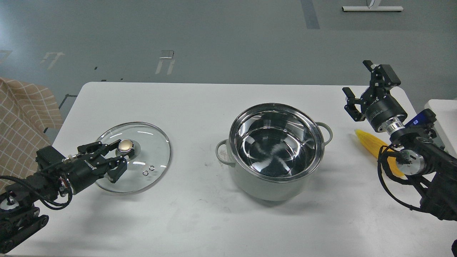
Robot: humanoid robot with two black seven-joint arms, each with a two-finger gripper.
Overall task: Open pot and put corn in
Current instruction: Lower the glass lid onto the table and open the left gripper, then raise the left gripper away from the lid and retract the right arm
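Two hands | left hand [119,158] nearly closed around lid [150,142] knob | right hand [360,91] open, empty

My left gripper [121,157] sits at the glass lid's [142,160] gold knob [125,145], jaws seemingly around it. The pot [275,150] stands open; my right gripper [360,89] hangs spread above the corn [371,142].

We see a round glass lid [139,159] with a gold knob [125,145] lying flat on the white table [200,221]; a checked cloth [25,117] hangs at far left.
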